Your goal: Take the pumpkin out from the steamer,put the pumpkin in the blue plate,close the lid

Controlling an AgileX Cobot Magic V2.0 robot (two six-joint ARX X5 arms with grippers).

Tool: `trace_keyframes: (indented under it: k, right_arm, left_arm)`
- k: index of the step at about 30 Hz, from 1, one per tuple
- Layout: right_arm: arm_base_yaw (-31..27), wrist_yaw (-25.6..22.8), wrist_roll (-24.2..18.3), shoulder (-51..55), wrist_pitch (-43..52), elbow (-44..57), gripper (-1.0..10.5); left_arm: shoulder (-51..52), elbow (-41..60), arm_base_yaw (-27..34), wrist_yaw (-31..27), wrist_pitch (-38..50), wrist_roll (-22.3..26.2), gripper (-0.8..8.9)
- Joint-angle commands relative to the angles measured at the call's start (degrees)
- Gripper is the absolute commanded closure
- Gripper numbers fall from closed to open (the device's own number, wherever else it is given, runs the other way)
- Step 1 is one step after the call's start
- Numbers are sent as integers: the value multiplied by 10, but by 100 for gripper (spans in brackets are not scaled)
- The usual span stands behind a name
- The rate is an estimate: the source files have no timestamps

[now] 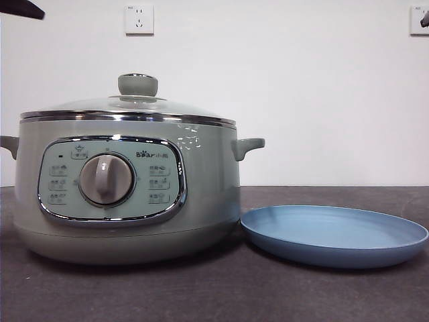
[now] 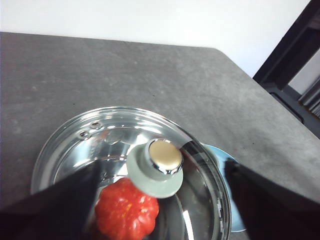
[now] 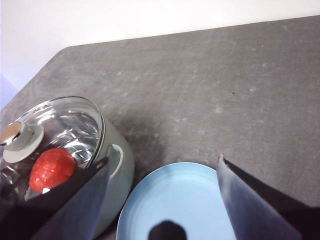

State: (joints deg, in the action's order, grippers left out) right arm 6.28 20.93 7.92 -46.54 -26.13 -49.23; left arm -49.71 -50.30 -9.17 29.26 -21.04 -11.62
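Observation:
The sage-green steamer stands at the left of the table with its glass lid shut on it. The pumpkin lies inside and shows red-orange through the glass; it also shows in the right wrist view. The blue plate lies empty right of the steamer, close to its base. My left gripper is open, high above the lid's knob. My right gripper is open, high above the plate, beside the steamer's handle.
The dark grey table runs to a white wall with two sockets. Black arm tips show at the top corners. A black frame stands beyond the table's far corner.

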Motion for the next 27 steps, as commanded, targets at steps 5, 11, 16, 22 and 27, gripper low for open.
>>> trace_keyframes:
  k: [5, 11, 16, 22, 27]
  right_arm:
    - [-1, 2, -3, -3, 3, -2, 591]
    - [-1, 2, -3, -3, -2, -2, 591]
    - [-1, 2, -3, -3, -8, -2, 591]
    - [-1, 1, -3, -3, -15, -2, 592]
    - [-1, 1, -3, -3, -15, -2, 593]
  left_arm:
    - [-69, -71, -68, -71, -29, 44, 380]
    - [-150, -142, -129, -137, -81, 92, 381]
    - [-208, -168, -173, -181, -86, 116, 381]
    - [-259, -169, -201, -207, -86, 133, 381]
    - [-283, -169, -212, -236, -86, 135, 382]
